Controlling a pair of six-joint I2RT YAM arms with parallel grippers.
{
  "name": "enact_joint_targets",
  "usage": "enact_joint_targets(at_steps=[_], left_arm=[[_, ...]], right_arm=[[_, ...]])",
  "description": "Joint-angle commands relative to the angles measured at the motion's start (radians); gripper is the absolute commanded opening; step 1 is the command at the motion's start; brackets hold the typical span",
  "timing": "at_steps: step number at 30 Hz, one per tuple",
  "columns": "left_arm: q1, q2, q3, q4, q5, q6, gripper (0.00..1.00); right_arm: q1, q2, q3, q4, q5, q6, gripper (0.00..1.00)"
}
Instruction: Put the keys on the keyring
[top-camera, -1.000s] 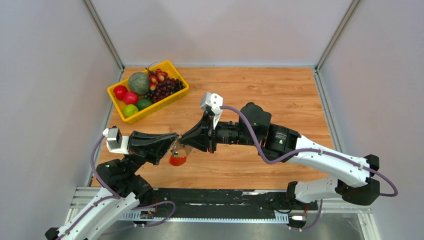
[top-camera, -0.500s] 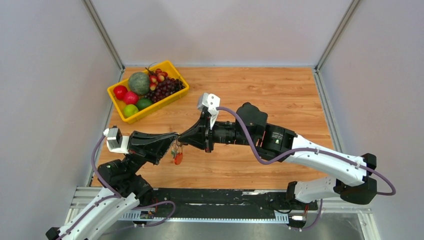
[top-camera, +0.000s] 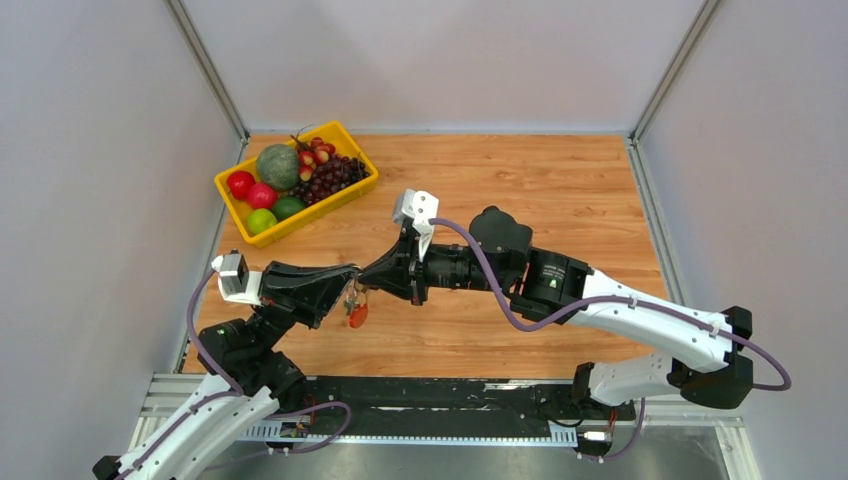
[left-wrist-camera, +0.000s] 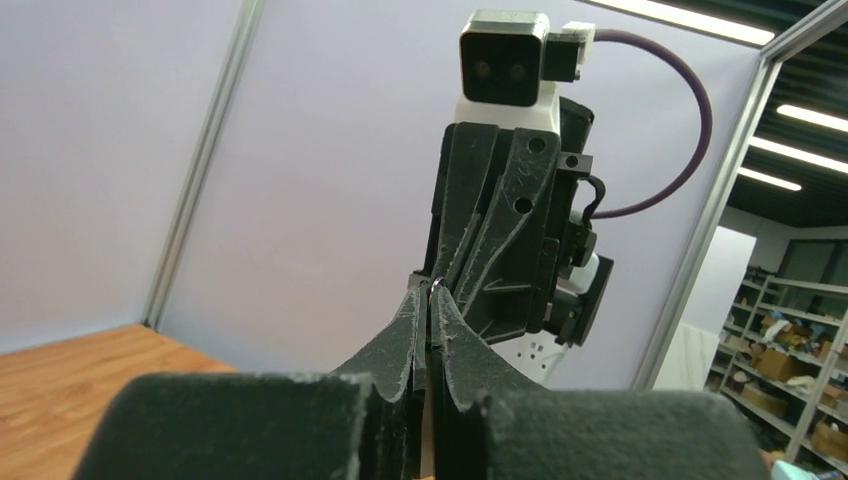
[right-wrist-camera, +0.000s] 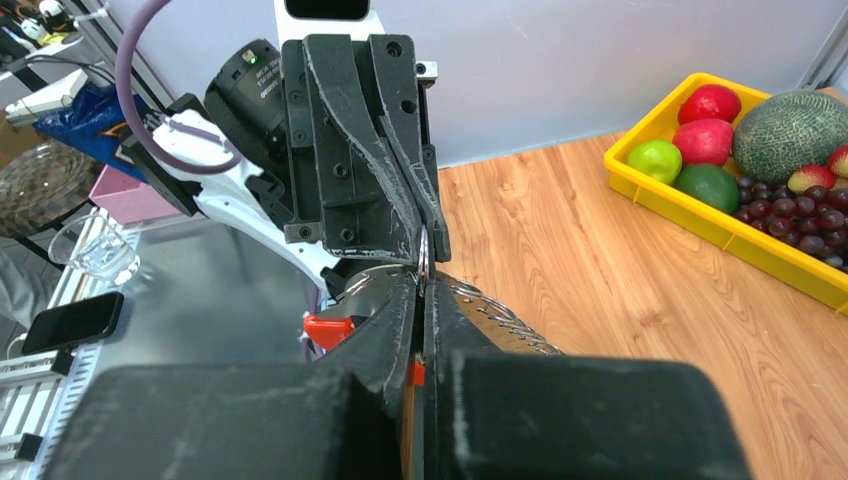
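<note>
My two grippers meet tip to tip above the table's front left. My left gripper (top-camera: 350, 282) is shut on the keyring (top-camera: 356, 312), pinching its thin metal ring (right-wrist-camera: 424, 250) at the tips. The ring's edge peeks out between its fingertips (left-wrist-camera: 437, 285). The red oblong tag (right-wrist-camera: 330, 328) and the grey serrated piece (right-wrist-camera: 505, 322) hang beside the ring. My right gripper (top-camera: 364, 281) is shut, its tips (right-wrist-camera: 421, 285) touching the ring. The key hangs in view beside its fingers. Its serrated edge shows there.
A yellow basket (top-camera: 300, 222) of fruit stands at the back left of the wooden table (top-camera: 560, 190), also seen in the right wrist view (right-wrist-camera: 640, 190). Grey walls close off the left, back and right sides.
My right arm has shifted a little left, closing onto the left gripper's tips. The hanging red tag has swung from broad face to narrow edge.
</note>
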Motion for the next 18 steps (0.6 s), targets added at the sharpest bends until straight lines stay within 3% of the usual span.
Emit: enact_joint_targets(at_steps=[1,10,18], left_arm=[[-0.003,-0.006,0.045,-0.143,0.061,0.011,0.07],[-0.003,-0.014,0.110,-0.334,0.113,0.055,0.43],[-0.003,-0.048,0.180,-0.516,0.142,0.133,0.60]], right_arm=[[0.014,-0.061,-0.012,0.041,-0.003,-0.023,0.00],[0.015,-0.146,-0.058,-0.032,0.030,-0.030,0.00],[0.015,-0.175,-0.057,-0.121,0.020,-0.008,0.00]])
